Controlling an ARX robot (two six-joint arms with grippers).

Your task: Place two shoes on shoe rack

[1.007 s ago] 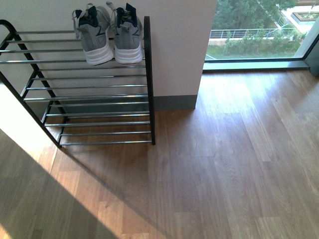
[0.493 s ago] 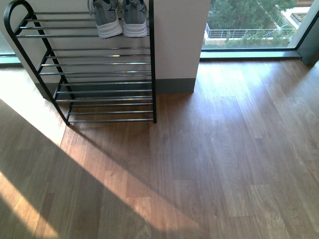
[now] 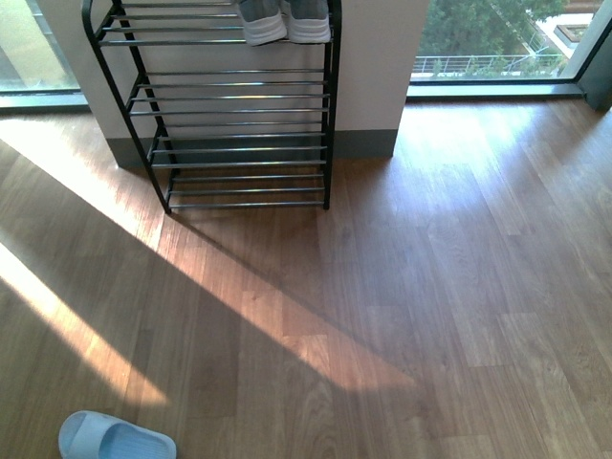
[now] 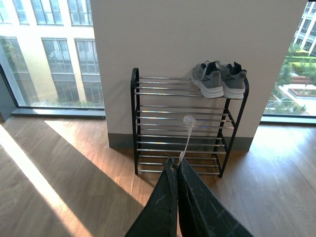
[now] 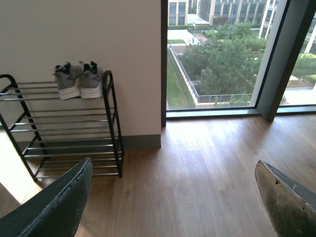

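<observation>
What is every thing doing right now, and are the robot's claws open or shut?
Grey sneakers: side by side on the rack's top tier.
Shoe rack: upright against the wall.
Blue slide: flat on the floor, off the rack.
Left gripper: shut, holding no shoe.
Right gripper: wide open, empty.

- Front view: mounted high, tilted down at the floor; shoe rack far off, at the top edge.
- Left wrist view: level, facing the shoe rack squarely.
- Right wrist view: takes in the shoe rack and the window.
- All three views share the shoe rack.
</observation>
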